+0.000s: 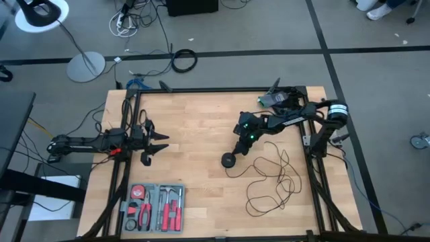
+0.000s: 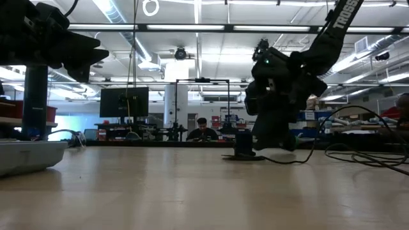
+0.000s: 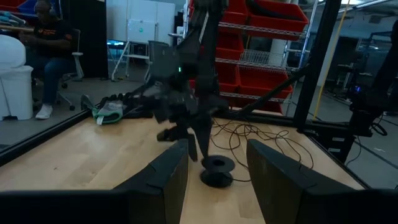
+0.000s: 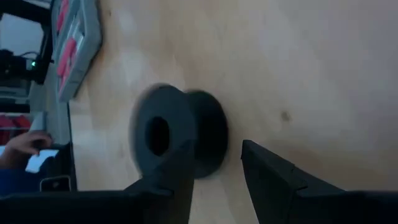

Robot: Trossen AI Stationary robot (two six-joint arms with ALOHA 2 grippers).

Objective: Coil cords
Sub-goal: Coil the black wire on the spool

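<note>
the right gripper [image 1: 240, 149] is hovering right over the puck [image 1: 230, 160], jaws parted and grasping nothing. the cords [image 1: 272, 178] are sprawling in loose loops at its four o'clock on the tabletop [image 1: 195, 134], so coiling is barely starting. next it needs to drop and pinch the puck. the left gripper [image 1: 160, 142] is waiting at nine o'clock, jaws parted, empty. "tross" is reading on the arm [image 2: 342, 16].
</note>
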